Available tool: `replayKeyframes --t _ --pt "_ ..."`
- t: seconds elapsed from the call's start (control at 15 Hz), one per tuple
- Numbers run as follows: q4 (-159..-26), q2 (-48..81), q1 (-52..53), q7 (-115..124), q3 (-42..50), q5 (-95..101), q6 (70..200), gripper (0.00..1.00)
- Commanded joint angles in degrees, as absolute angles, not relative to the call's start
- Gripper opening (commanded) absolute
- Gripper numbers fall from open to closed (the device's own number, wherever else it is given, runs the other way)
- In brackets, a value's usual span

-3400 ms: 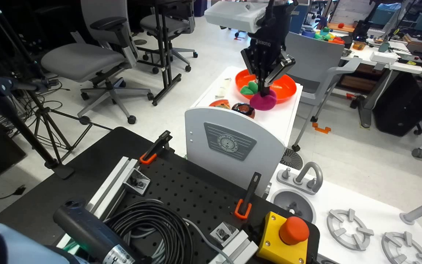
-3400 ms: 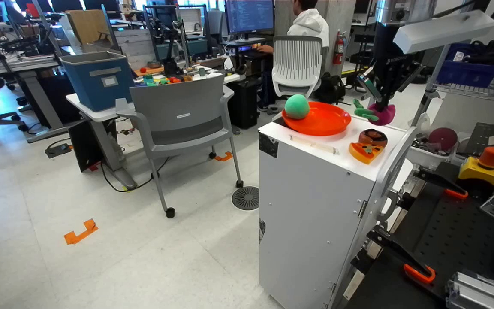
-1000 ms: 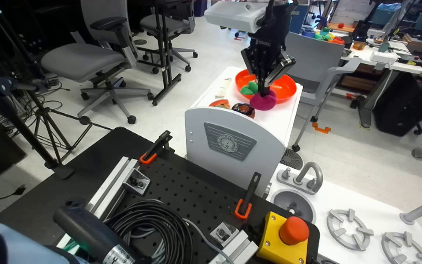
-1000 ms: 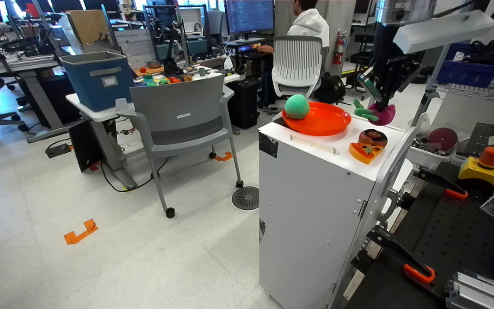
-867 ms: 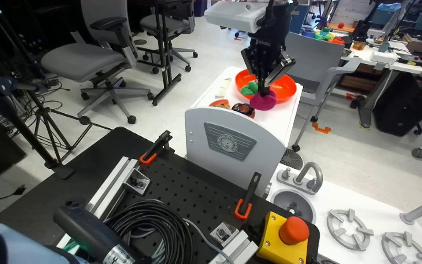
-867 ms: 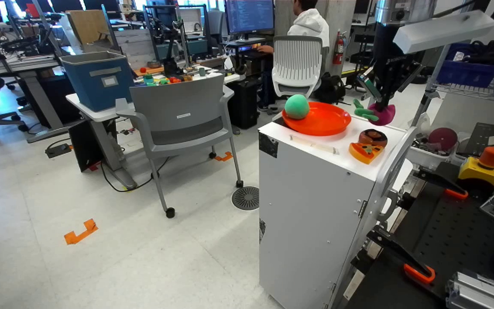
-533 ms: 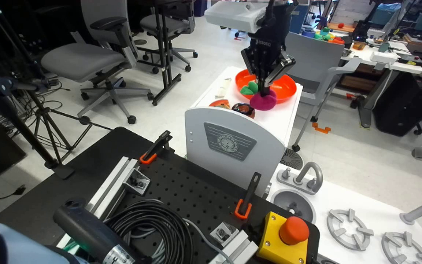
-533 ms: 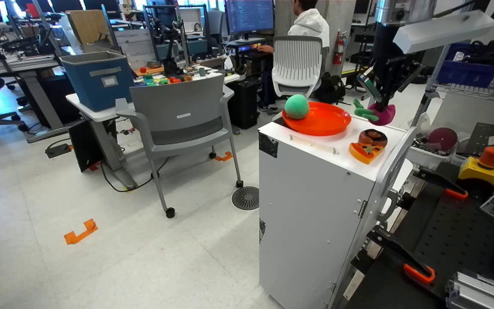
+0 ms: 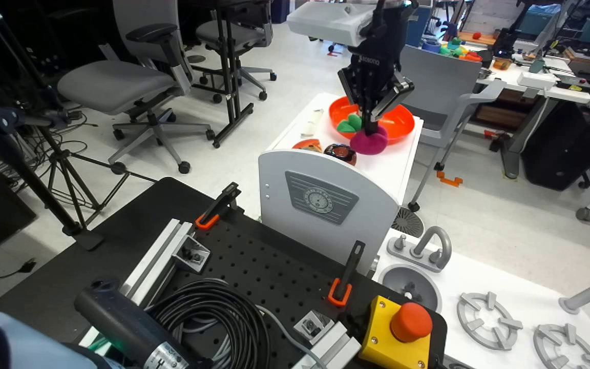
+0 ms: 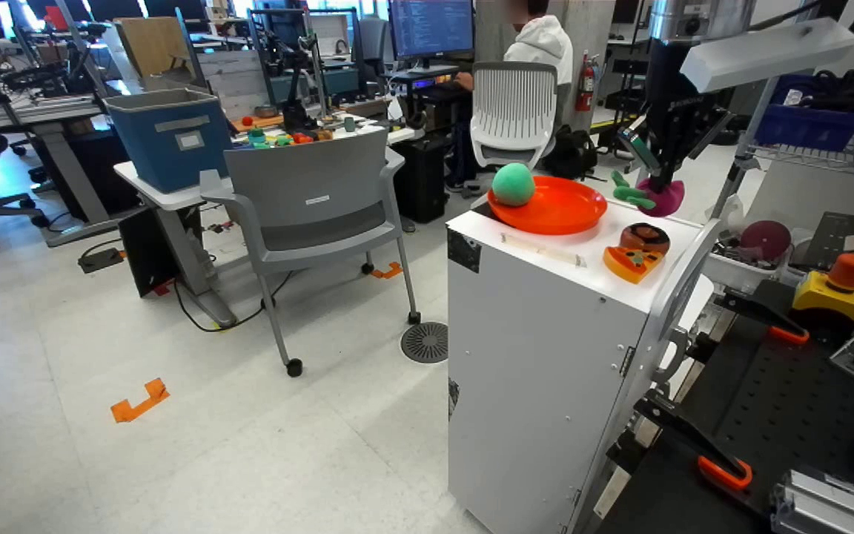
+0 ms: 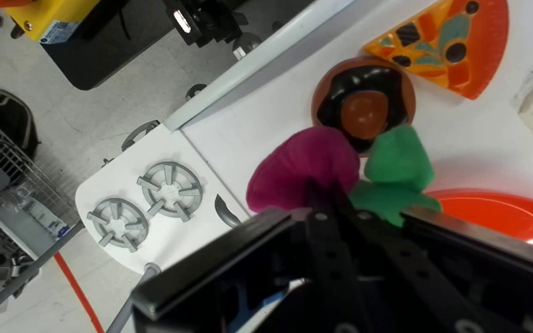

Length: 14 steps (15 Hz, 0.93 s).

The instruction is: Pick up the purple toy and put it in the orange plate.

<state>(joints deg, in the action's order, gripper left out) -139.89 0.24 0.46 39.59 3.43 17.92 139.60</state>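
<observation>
Below the ROBOTIQ lettering (image 9: 368, 61), the fingers (image 9: 371, 124) pinch the purple toy (image 9: 369, 144) near the orange plate (image 10: 562, 208).

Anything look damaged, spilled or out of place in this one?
No spill shows. In an exterior view the white cabinet looks odd: a ragged dark patch at its side's upper corner and a smaller patch lower on that edge break the pale surface. Damage or tape, I can't tell.

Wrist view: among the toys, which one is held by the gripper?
The purple toy with green leaves: the gripper is shut on it. The round brown toy and the pizza-slice toy rest on the white top.
</observation>
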Motion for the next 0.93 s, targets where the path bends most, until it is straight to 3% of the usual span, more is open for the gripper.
replayKeyframes --t 0.0,0.87 --pt "-140.8 0.0 -0.4 40.9 2.9 19.7 142.1 0.01" --pt "-140.5 -0.1 -0.9 39.8 3.0 18.6 143.5 0.01"
